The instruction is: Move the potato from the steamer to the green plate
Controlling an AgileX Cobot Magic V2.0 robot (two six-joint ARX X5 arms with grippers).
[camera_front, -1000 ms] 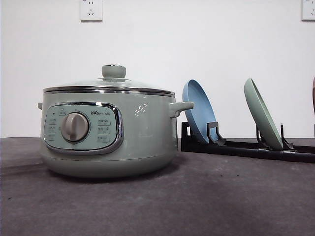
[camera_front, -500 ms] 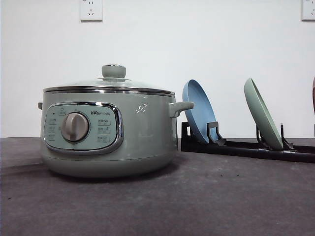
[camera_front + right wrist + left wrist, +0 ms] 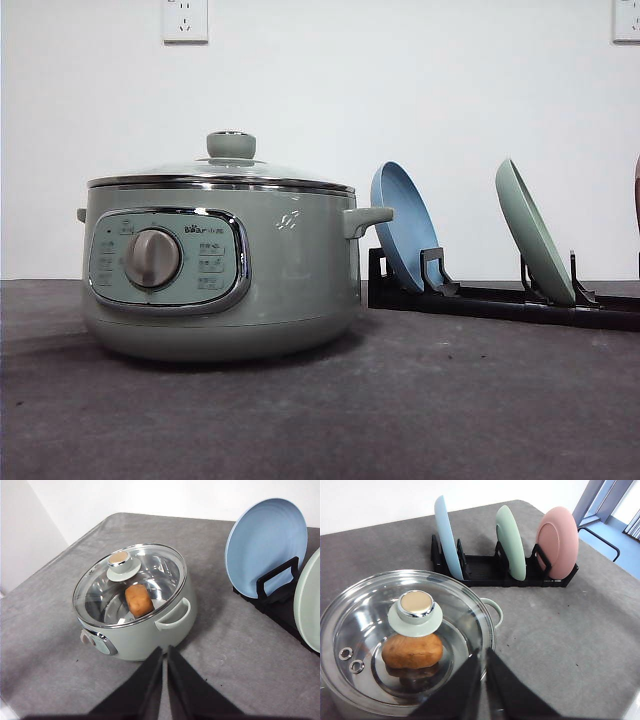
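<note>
No movement since before: both end effectors (image 3: 483, 680) (image 3: 164, 680) closed (empty).

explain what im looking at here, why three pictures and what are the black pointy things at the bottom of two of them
It is a two-armed robot at a grey table. One camera looks forward over the table; the other two sit on the wrists. The black shapes are its grippers, left gripper and right gripper, both closed and holding nothing. On the table stands a steamer with its glass lid on and a potato inside. Beside it a black rack holds a blue plate, a green plate and a pink plate on edge.
</note>
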